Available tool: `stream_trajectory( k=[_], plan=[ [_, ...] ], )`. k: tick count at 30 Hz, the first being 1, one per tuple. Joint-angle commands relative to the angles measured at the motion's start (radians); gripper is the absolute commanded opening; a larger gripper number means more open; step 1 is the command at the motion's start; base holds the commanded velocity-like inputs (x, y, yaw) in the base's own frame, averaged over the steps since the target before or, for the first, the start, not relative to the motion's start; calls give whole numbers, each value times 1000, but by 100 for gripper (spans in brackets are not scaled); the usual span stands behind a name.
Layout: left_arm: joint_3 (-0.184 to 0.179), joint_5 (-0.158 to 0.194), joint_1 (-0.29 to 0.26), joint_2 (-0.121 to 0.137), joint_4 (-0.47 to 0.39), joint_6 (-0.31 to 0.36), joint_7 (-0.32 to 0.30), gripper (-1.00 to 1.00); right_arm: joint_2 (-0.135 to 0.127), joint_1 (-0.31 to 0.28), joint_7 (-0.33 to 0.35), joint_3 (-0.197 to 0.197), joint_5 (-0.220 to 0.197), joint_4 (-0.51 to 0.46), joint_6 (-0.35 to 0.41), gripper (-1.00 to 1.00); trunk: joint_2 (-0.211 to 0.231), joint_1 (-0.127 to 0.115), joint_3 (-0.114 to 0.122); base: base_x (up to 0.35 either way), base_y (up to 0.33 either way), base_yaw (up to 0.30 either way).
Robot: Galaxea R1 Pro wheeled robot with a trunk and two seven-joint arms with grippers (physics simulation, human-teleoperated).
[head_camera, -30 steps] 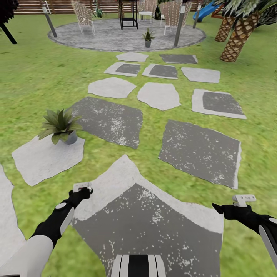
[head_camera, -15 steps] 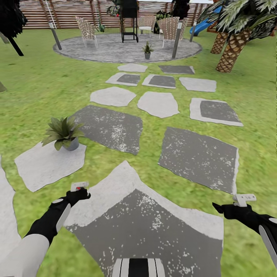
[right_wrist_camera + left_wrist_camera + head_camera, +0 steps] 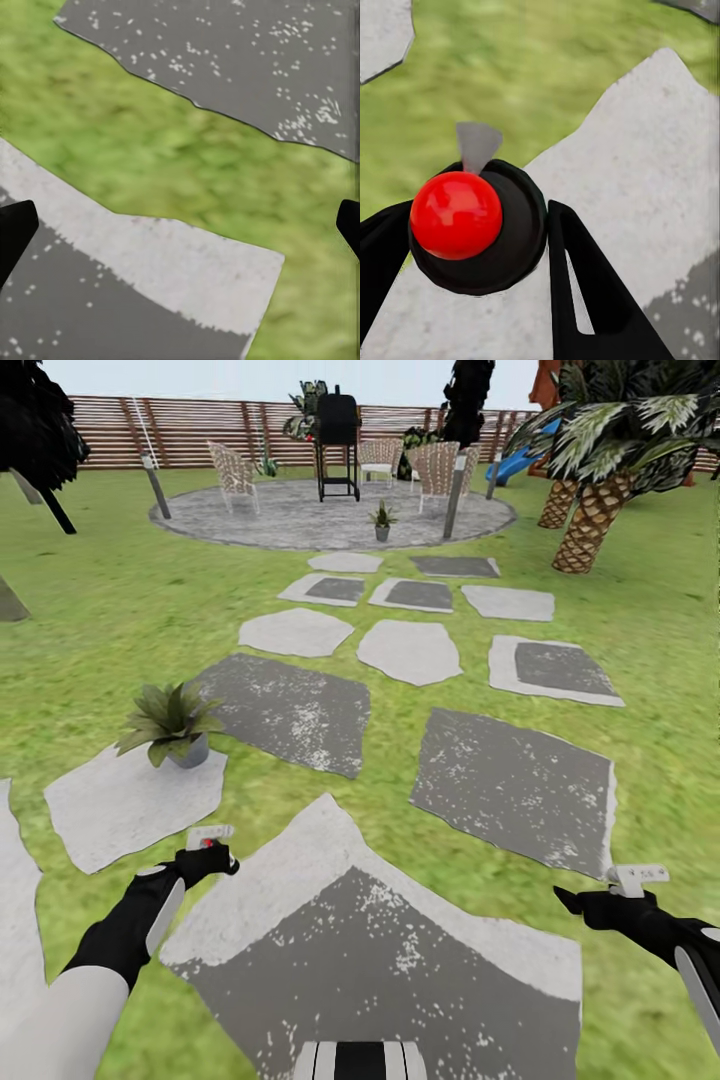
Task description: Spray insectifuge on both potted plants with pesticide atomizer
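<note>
A two-armed robot stands on a stepping stone in the garden, facing a paved patio and a slat fence. The left pincer is clamped on the atomizer, whose red tip shows just above the black fingers; from the wrist the bottle is seen end-on, held between both fingers over the pale edge of the stone. The right pincer is spread wide, its two fingertips at opposite sides of the wrist picture with nothing between them, above grass and grey stone.

One plant in a grey pot sits at the far corner of a pale stone ahead and to the left of the robot, near the left arm. The second plant stands well apart, on the near part of the patio, between two posts. Chairs and a black grill stand behind it. A palm rises at the lawn's right side, with a blue slide beyond it.
</note>
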Motion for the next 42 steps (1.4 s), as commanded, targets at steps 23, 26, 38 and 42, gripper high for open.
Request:
stream_trajectory(
  k=[23,26,38,42],
  plan=[
    [3,2,184,16,-484,408,-22,-100,18,-6,13,-8,-168,-3,18,100,5,-10,88,0,0,0],
    [3,7,199,21,-518,441,-23,-100,8,-4,13,-29,-187,-4,18,100,6,-12,100,0,0,0],
    [-7,10,206,15,-547,511,-23,-100,-4,-3,14,-69,-201,-4,51,100,9,-17,146,0,0,0],
    [-10,10,205,12,-548,513,-23,-100,-4,0,14,-66,-199,-4,49,100,10,-19,162,0,0,0]
  ],
)
